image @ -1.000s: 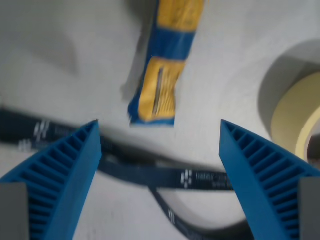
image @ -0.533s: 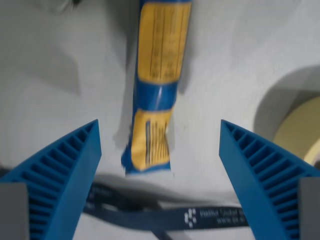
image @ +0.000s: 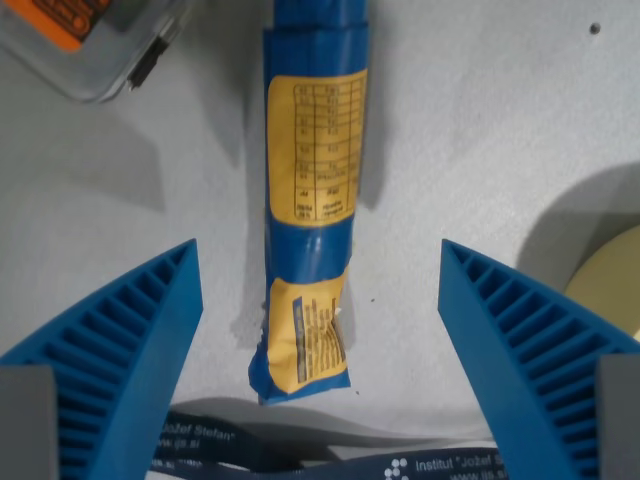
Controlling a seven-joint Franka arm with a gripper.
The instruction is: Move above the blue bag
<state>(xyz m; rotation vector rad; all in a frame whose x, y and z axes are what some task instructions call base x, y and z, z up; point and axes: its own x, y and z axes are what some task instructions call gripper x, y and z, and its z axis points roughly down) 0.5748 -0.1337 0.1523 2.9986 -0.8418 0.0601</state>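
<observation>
- Clear container, orange label: top of the wrist view's left, on the table.
- Gripper: points down, blue ribbed fingers spread wide, nothing between them held.
- Blue bag: long, yellow panels, lying flat, centred between the fingers.
- Dark printed strap: bottom edge.
- Pale tape roll: right edge.
</observation>
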